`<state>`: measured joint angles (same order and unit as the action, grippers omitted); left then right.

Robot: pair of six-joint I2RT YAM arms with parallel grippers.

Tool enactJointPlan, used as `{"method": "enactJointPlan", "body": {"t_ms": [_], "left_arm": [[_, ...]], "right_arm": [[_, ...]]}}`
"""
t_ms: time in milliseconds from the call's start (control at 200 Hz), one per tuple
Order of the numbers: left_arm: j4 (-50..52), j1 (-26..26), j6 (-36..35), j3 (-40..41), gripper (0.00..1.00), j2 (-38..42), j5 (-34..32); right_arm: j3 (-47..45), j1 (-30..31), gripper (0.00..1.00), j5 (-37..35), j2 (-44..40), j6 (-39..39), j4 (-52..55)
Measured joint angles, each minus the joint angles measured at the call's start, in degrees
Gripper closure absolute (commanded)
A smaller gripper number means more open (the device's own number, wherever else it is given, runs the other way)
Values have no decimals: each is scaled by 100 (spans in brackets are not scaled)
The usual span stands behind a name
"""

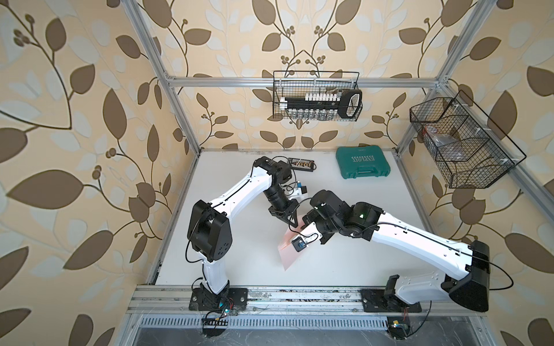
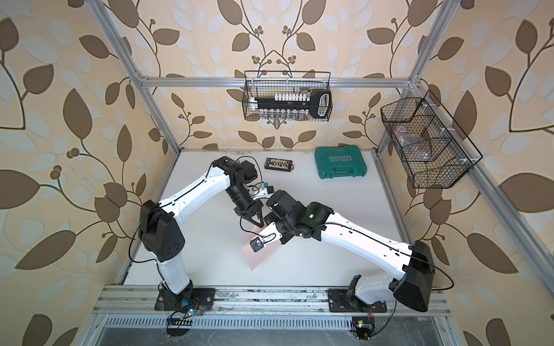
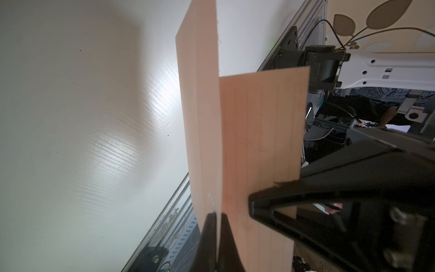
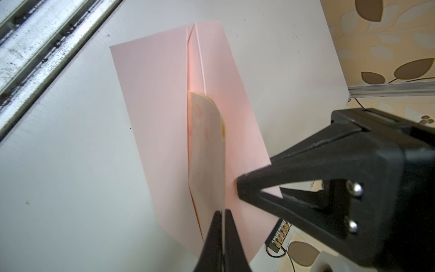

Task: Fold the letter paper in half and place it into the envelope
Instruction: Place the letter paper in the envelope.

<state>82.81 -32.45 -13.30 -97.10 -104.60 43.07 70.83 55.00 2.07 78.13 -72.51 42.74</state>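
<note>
Pink envelope (image 4: pixel 153 117) mid-frame against white table (image 4: pixel 70 164), left gripper (image 3: pixel 217 226) pinching its edge, right gripper (image 4: pixel 221 226) clamping cream letter paper (image 4: pixel 204 141) at its opening.

The envelope (image 4: pixel 153 106) is being recorded as smooth matt pink paper, the letter paper (image 4: pixel 204 146) as thin cream paper, the table (image 3: pixel 70 117) as white, finely grained and faintly glossy, and the rail (image 4: pixel 35 42) as scuffed, dull bare metal.

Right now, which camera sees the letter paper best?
The right wrist view: the letter paper curves from the right tool to the envelope. Both top views hide it under the right arm; the left wrist view shows peach sheets I cannot tell apart.
</note>
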Motion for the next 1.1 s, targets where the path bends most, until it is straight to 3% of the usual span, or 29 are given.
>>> {"method": "enactJointPlan", "body": {"t_ms": [455, 1100], "left_arm": [[44, -256, 0, 0, 100, 0, 9], [125, -514, 2, -66, 100, -92, 26]], "right_arm": [[179, 0, 100, 92, 426, 157, 713], [332, 2, 100, 282, 715, 461, 920]]}}
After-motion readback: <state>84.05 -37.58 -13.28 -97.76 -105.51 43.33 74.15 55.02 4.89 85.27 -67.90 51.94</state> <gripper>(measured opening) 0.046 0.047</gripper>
